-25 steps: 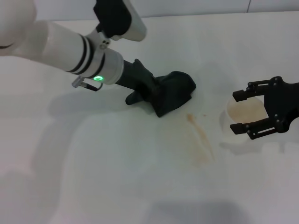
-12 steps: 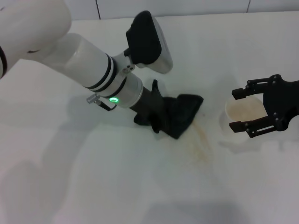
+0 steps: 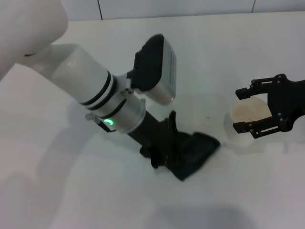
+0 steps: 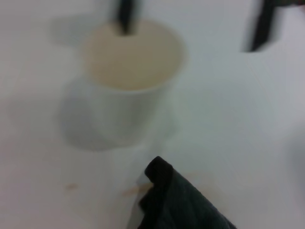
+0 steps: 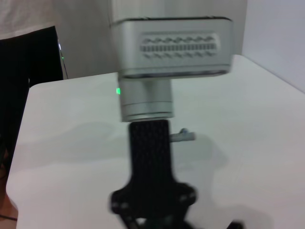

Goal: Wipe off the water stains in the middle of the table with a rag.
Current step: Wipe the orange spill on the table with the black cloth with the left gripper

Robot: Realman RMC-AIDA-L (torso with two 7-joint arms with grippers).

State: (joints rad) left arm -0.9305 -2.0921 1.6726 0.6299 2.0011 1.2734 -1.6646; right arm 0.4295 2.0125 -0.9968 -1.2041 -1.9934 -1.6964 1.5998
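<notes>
The left gripper (image 3: 164, 150) is clamped on the rag (image 3: 193, 155), pressing it flat on the table (image 3: 71, 191) in the middle, near the cup (image 3: 248, 113); the rag lies over the spot, so no puddle shows in the head view; the left wrist view shows only faint brown stains (image 4: 128, 192) just beside the cloth's edge; the wipe looks mostly done, with those traces left; the right gripper (image 3: 255, 110) hovers with its jaws wide above the cup, not squeezing it.
</notes>
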